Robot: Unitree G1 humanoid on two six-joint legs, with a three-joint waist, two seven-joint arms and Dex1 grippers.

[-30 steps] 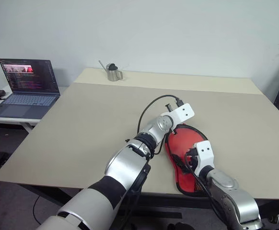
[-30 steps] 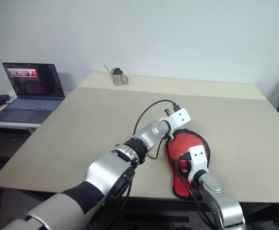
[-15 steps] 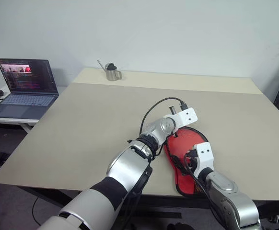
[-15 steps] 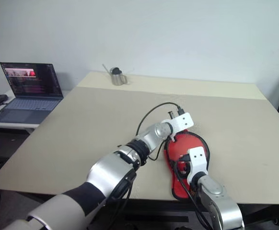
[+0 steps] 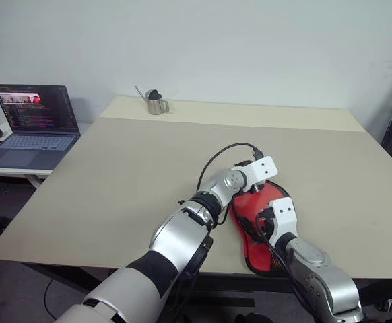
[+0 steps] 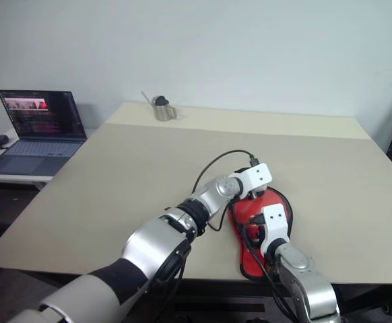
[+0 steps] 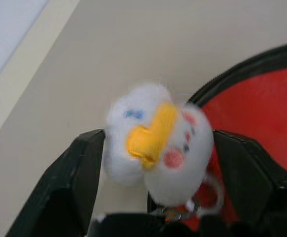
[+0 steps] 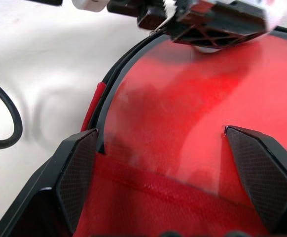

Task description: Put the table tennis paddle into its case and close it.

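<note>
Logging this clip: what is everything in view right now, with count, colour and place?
table: one, beige, middle of the scene.
case: one, red with black trim, flat at the table's near edge.
plush charm: one, white with yellow beak and pink cheeks, at the case's rim.
metal cup: one, silver, far left part of the table.
laptop: one, dark, lid open, on a side desk to the left of the table.
left gripper: one, black fingers apart on either side of the plush charm.
right gripper: one, black fingers apart over the case's red surface.
</note>
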